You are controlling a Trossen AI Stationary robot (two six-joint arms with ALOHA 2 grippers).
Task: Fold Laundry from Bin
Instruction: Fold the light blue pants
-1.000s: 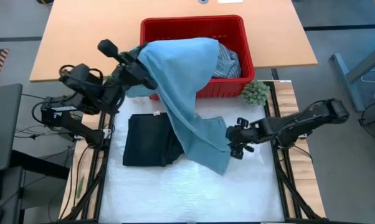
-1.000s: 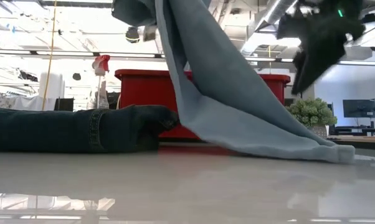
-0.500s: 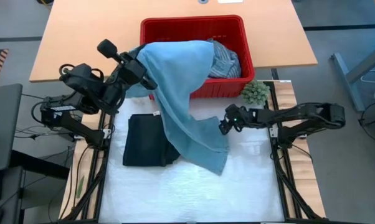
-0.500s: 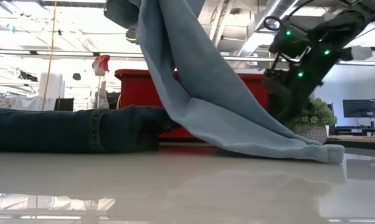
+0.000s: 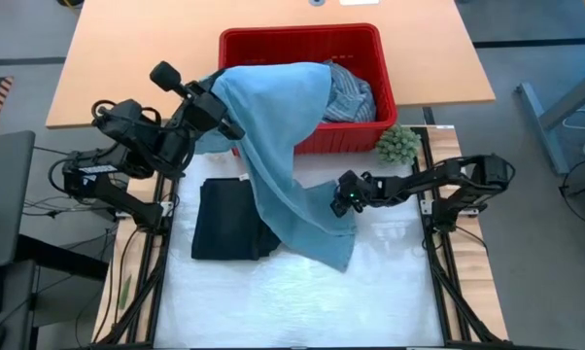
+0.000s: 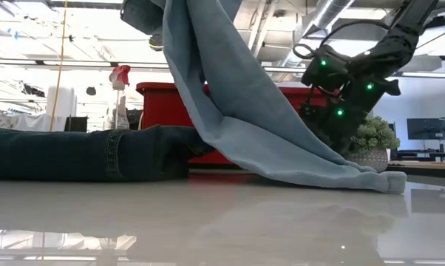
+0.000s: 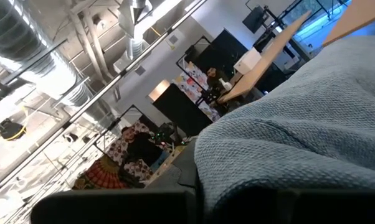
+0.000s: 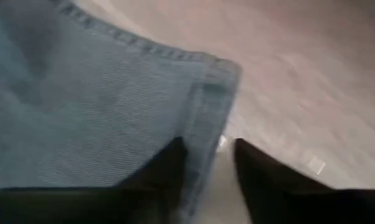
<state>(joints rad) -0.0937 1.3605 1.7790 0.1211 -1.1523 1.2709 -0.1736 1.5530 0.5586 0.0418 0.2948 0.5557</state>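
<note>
While partly draped out, laundry (image 5: 346, 92) in bin (image 5: 370, 44)

Your high camera looks straight down on the whole table (image 5: 438, 58). The low one sits at table-top level, facing across into the room — both share the red bin (image 5: 302, 44) and the light blue jeans (image 5: 283, 126). Each wrist camera is very close to the denim — the left one tilts up toward the ceiling.
</note>
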